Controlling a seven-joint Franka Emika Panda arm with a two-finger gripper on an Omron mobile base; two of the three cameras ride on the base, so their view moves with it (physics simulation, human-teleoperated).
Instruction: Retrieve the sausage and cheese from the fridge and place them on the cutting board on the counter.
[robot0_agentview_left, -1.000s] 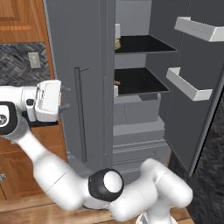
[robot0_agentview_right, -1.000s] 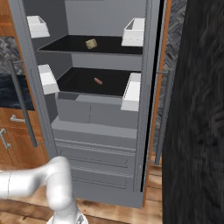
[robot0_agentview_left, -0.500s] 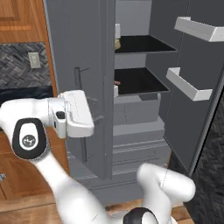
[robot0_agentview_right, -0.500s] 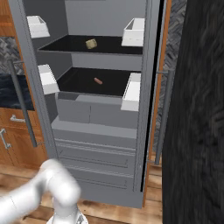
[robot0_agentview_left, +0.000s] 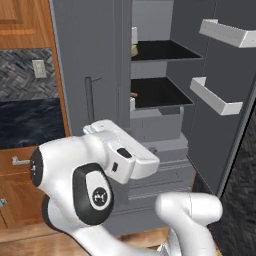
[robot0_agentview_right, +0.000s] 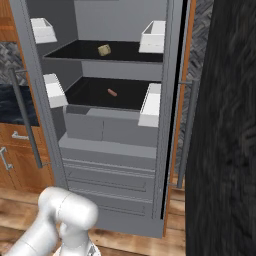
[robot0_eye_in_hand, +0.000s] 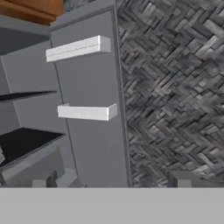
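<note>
Sausage (robot0_agentview_right: 112, 92) on fridge (robot0_agentview_right: 120, 145) lower shelf, cheese (robot0_agentview_right: 104, 49) above; jaws spread wide, empty.

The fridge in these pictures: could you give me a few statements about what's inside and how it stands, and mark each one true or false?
1. The fridge stands with its doors open. True.
2. The sausage lies on the upper shelf. False: it lies on the lower dark shelf.
3. The cheese sits on the shelf above the sausage. True.
4. The gripper is closed on the cheese. False: it is open and holds nothing.
5. White bins hang inside the doors. True.
</note>
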